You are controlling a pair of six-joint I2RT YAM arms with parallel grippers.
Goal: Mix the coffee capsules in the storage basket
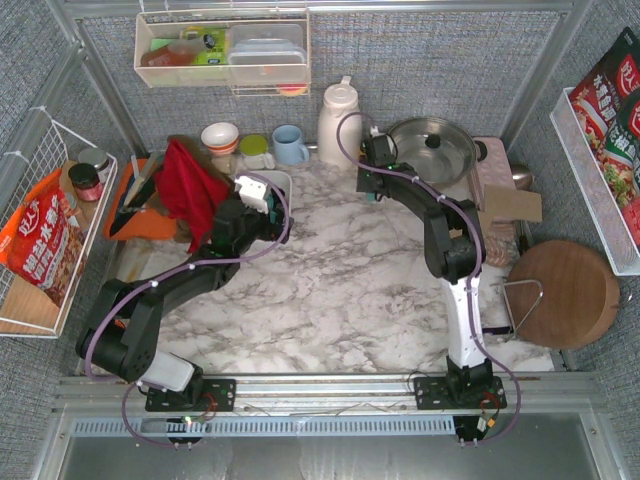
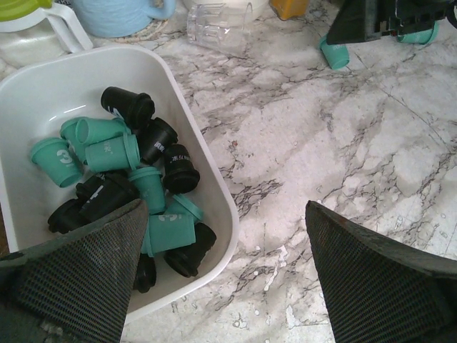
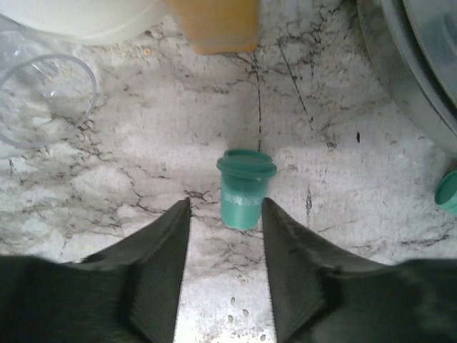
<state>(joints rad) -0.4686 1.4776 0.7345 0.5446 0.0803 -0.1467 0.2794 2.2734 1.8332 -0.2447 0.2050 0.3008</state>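
Observation:
The white storage basket (image 2: 50, 93) holds a heap of coffee capsules (image 2: 107, 153), teal ones and black ones (image 2: 128, 106) lying jumbled together. My left gripper (image 2: 225, 207) hangs wide open over the basket's right rim and the marble beside it, holding nothing. At the back of the table my right gripper (image 3: 226, 204) is open, its jaws a little wider than a capsule. One teal capsule (image 3: 244, 187) sits on the marble right at its fingertips, closer to the right finger. Another teal capsule (image 3: 448, 191) shows at the right edge.
Around the right gripper are a clear glass cup (image 3: 43, 93), an orange object (image 3: 214, 25) and a steel pot (image 1: 430, 145). A white kettle (image 1: 338, 120), blue mug (image 1: 290, 145) and red cloth (image 1: 190, 180) line the back. A wire rack (image 1: 50, 230) stands at left.

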